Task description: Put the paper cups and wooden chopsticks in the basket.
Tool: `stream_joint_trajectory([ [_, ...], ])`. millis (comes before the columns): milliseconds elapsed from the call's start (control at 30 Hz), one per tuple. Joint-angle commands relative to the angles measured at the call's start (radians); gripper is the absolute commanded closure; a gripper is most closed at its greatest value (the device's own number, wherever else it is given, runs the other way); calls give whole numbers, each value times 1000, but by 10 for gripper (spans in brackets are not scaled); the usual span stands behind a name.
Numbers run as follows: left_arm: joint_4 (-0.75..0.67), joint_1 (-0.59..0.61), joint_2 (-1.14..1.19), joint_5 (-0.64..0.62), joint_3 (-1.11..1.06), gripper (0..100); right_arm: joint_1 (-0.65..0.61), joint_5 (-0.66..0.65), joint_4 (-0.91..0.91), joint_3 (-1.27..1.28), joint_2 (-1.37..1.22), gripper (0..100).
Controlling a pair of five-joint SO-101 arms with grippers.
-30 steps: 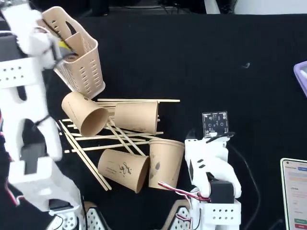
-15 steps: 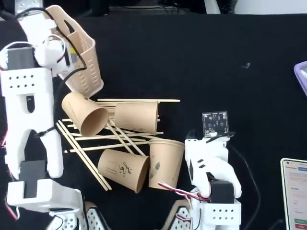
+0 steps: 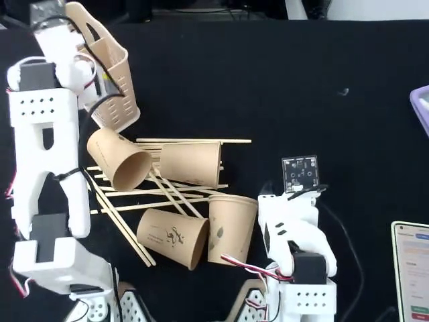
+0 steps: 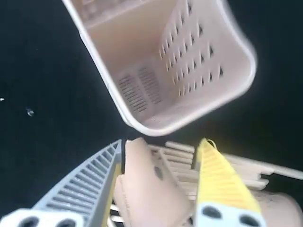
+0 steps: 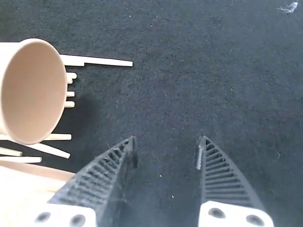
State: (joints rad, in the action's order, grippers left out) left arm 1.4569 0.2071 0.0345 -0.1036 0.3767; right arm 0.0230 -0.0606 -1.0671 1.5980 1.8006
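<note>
**A:** What are the grippers doing?

**B:** The left gripper hangs open and empty close to the tilted basket, far left. The right gripper hangs spread over the black table, right of four loose cups lying among the chopsticks.
</note>
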Motion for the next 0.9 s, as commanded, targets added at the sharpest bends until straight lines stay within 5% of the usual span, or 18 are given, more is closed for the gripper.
stream_joint_trajectory([
  [0,83,10,-23,-152,208,701,-12,8,23,-2,94,787],
  [200,118,54,-17,-390,325,676,-12,8,21,-2,94,787],
  [433,100,130,97,-422,223,676,-12,8,21,-2,94,787],
  [700,101,25,224,-247,249,703,-12,9,23,-2,94,787],
  [867,104,-51,226,-51,275,988,-3,8,26,-39,93,787],
])
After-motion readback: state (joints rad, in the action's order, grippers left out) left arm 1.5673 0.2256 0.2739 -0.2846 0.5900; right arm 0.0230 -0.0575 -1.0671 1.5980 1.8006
